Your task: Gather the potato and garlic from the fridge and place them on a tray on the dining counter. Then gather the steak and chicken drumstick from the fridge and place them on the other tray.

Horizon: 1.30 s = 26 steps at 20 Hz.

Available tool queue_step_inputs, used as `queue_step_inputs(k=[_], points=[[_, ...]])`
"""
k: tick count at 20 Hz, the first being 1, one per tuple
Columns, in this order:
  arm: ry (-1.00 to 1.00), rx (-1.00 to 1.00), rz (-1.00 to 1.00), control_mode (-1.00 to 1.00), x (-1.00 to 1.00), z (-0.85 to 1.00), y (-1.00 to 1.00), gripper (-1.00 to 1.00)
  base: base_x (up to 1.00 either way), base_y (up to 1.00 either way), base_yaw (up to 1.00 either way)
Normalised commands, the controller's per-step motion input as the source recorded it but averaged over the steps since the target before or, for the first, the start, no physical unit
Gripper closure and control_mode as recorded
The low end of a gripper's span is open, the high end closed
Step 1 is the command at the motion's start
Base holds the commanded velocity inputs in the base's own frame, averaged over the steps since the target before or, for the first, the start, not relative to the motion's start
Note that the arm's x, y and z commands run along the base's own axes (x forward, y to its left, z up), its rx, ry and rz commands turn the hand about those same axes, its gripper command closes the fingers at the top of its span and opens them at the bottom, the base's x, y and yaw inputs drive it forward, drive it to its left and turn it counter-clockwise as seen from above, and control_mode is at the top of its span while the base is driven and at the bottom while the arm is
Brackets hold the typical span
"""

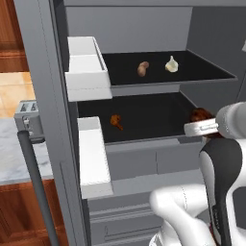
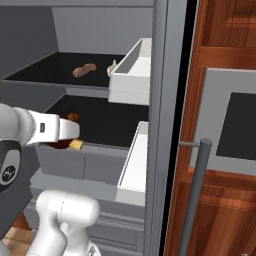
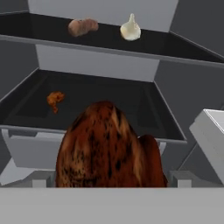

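Note:
The fridge (image 1: pixel 129 29) stands open. On its upper shelf lie the brown potato (image 1: pixel 142 68) (image 2: pixel 84 70) (image 3: pixel 82 26) and, to its right, the off-white garlic (image 1: pixel 171 64) (image 2: pixel 112 69) (image 3: pixel 130 29). The lower shelf holds the small orange-brown chicken drumstick (image 1: pixel 116 121) (image 3: pixel 54 100) at the left. In front of that shelf is the dark marbled steak (image 1: pixel 201 114) (image 2: pixel 62 144) (image 3: pixel 105 148). My gripper (image 1: pixel 194 126) (image 2: pixel 70 131) is holding the steak, which sits close up between the wide jaws. The trays and the dining counter are out of view.
White door bins (image 1: pixel 86 62) (image 2: pixel 131 75) jut from the open doors on both sides of the shelves. Fridge drawers (image 1: pixel 139 163) sit below the lower shelf. A toaster (image 1: pixel 28 113) stands on a marble counter at the left. A wall oven (image 2: pixel 235 125) in wood cabinets is on the right.

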Motion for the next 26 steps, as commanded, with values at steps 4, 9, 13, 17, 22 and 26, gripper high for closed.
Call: queue_step_inputs(k=[4,9,13,17,22,26], points=[[0.00,0.00,0.00,1.00,0.00,0.00,0.00,1.00,-0.04,0.00,0.00],[0.00,0.00,0.00,1.00,0.00,0.00,0.00,1.00,-0.66,0.22,0.00],[0.00,0.00,0.00,1.00,0.00,0.00,0.00,1.00,-0.95,0.18,-0.04],[0.00,0.00,0.00,1.00,0.00,0.00,0.00,1.00,-0.79,-0.05,-0.17],[0.00,0.00,0.00,1.00,0.00,0.00,0.00,1.00,-0.08,-0.37,-0.11],[0.00,0.00,0.00,1.00,0.00,0.00,0.00,1.00,0.00,-1.00,-0.04]])
